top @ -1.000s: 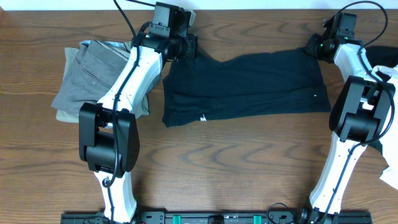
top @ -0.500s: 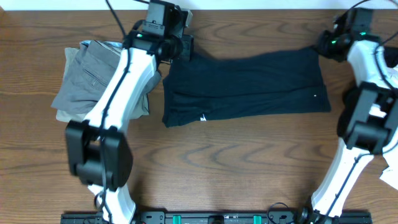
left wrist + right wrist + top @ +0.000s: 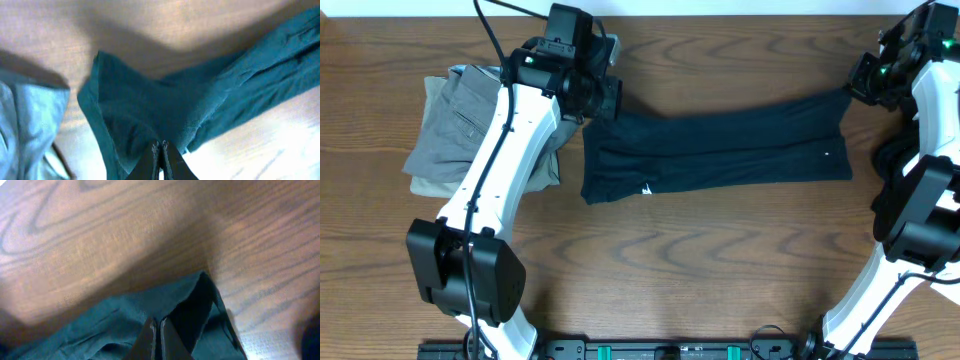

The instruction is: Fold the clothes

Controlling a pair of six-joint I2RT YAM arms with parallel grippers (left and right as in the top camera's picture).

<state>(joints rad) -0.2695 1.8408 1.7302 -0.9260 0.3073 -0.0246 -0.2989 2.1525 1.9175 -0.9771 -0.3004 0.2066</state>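
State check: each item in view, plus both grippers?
black T-shirt: stretched between the grippers by its far corners, near part lying flat.
trousers stack: folded, piled at left.
left gripper: shut on black T-shirt.
right gripper: shut on black T-shirt.

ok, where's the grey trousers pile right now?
Overhead view: the grey trousers pile sits far left on the table, its right edge under the left arm, just left of the black T-shirt spread across the middle.

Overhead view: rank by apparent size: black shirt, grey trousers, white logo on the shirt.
1. black shirt
2. grey trousers, partly hidden under the left arm, so possibly closer
3. white logo, tiny
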